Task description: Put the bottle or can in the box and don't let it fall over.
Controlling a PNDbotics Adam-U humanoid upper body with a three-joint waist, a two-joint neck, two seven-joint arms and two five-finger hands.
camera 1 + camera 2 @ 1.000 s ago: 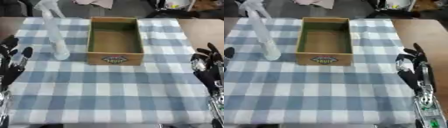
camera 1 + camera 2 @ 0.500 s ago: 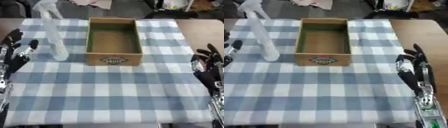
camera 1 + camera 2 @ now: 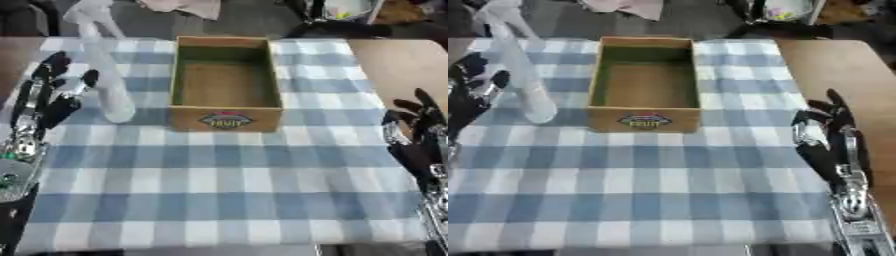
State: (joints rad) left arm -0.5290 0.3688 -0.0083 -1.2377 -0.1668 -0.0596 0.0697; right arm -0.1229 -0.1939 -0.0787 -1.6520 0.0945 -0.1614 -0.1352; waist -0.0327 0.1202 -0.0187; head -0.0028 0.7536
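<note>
Left hand (image 3: 52, 95) is seen moved in closer to the bottle (image 3: 103, 75) since the earlier frames, fingers spread, just beside it at 9 o'clock, contact not discernible. One clear bottle is counted, upright, left of one open-topped box (image 3: 227, 82). Right hand (image 3: 826, 135) is held at 3 o'clock, fingers relaxed. Surface (image 3: 219, 190) is covered in blue-white check cloth; blurred clutter is seen at 12 o'clock.

On the counter (image 3: 262, 200) the spray bottle (image 3: 105, 75) stands upright just left of the open box (image 3: 226, 82). The left hand (image 3: 48, 97) is just left of the bottle; the right hand (image 3: 824, 135) lies well apart at the right edge.
</note>
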